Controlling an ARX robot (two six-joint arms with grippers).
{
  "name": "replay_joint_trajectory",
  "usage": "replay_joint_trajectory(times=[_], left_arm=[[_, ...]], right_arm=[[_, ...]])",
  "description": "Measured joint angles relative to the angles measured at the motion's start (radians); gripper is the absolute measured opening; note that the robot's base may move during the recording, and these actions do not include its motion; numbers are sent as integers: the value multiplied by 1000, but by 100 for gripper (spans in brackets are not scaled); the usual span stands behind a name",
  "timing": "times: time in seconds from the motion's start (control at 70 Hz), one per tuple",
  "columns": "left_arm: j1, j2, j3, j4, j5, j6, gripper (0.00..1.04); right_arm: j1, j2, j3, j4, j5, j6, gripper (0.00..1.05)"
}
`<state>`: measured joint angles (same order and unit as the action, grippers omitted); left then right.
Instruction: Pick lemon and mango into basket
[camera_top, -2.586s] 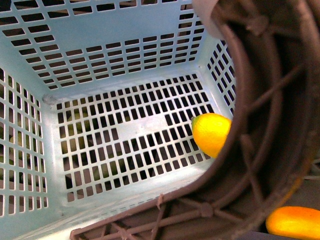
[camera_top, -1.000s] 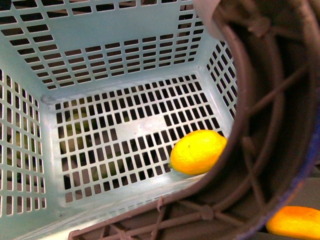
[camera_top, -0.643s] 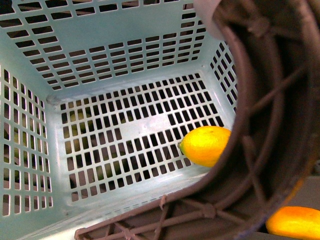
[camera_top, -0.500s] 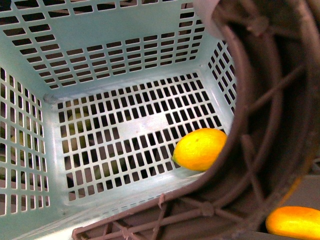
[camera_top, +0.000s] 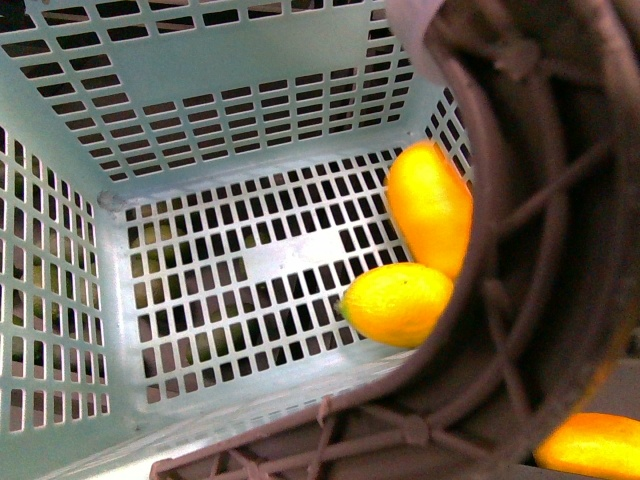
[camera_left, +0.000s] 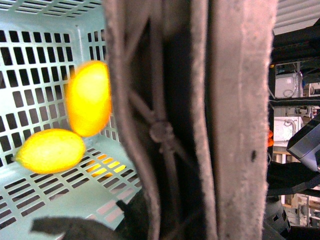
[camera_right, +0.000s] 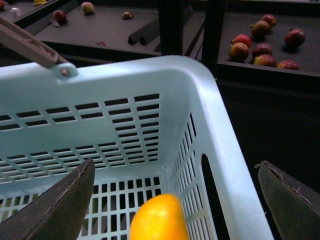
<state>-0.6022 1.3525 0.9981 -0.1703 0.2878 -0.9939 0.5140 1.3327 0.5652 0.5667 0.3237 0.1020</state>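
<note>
dark shelves (camera_right: 125, 30) behind; basket (camera_top: 250, 60): one lemon (camera_top: 397, 303), one mango (camera_top: 430, 205); right tool (camera_right: 175, 197) released, left unclear.

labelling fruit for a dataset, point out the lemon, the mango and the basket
lemon (camera_top: 397, 303), front view, middle of its yellow skin
mango (camera_top: 430, 207), front view, middle of its orange side, above the lemon
basket (camera_top: 230, 55), front view, far slotted wall

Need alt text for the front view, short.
A bright yellow oval lemon lies on the slotted floor of a light teal plastic basket, with a longer orange-yellow oblong mango just beyond it, apparently touching. The basket's brown handle fills the right foreground; another orange-yellow fruit shows outside.
</note>
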Motion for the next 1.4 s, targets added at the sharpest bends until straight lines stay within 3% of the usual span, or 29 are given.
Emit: replay_joint_trajectory(times=[0.114,0.229,0.371,0.814,1.143,1.243,1.4], left_arm=[[0,2,0,0,-3,-6,14],[0,2,0,0,-16,0,14],[1,2,0,0,-10,0,14],[0,2,0,0,-5,-2,14],[0,2,0,0,-4,-2,14],[0,2,0,0,-2,-3,14],[0,2,0,0,-3,-3,14]], right_arm=[[-14,-58,-15,-28,38,10,96],[-46,-156,-53,-60,144,-2,95],[-126,-267,-177,114,53,-66,73],[-317,-532,-416,75,-136,-97,2],[-407,-722,-498,-33,-221,-99,2],[-482,-778,-513,-74,-314,-99,2],[-510,-832,-537,-100,-321,-99,2]])
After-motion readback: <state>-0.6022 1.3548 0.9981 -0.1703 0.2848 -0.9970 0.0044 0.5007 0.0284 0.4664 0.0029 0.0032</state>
